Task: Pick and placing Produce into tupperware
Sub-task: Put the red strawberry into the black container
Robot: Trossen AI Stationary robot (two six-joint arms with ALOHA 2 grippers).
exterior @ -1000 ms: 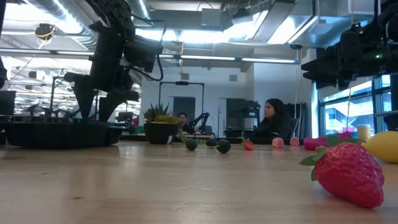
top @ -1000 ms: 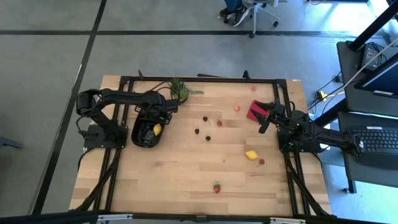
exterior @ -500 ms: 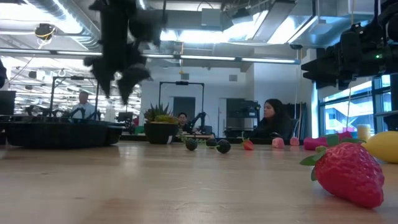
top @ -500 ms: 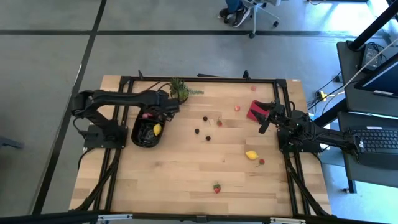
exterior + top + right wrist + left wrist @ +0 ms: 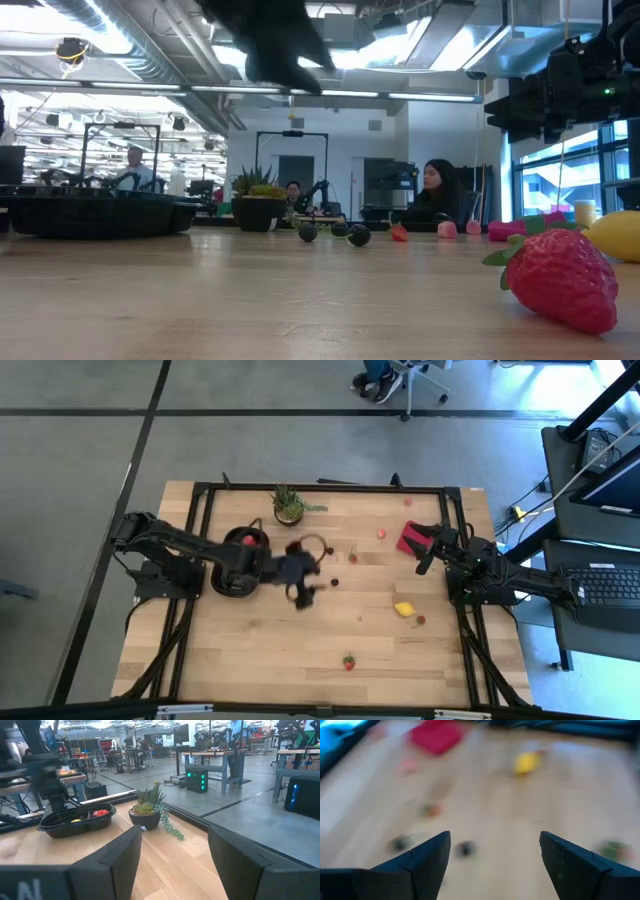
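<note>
The black tupperware (image 5: pixel 230 587) sits at the table's left, half under my left arm. A red piece (image 5: pixel 100 812) and a yellow piece (image 5: pixel 75 820) lie in it. My left gripper (image 5: pixel 307 582) hangs open and empty above the table's middle, right of the tupperware; in the left wrist view (image 5: pixel 495 865) its fingers stand wide apart. Loose produce rests on the wood: dark berries (image 5: pixel 335 582), a lemon (image 5: pixel 403 609), a strawberry (image 5: pixel 348 661). My right gripper (image 5: pixel 172 870) waits open at the table's right edge.
A small potted plant (image 5: pixel 288 507) stands at the far edge, behind the tupperware. A flat red square (image 5: pixel 409 538) lies by my right gripper (image 5: pixel 428 550). More small pieces (image 5: pixel 380 533) are scattered far right. In the low view the strawberry (image 5: pixel 560 280) lies close to the near edge.
My left gripper has left its place over the tupperware, risen and swung toward the table's right, out over the middle. It has tipped from pointing down to slanting forward and has rolled. A red piece now shows in the tupperware.
</note>
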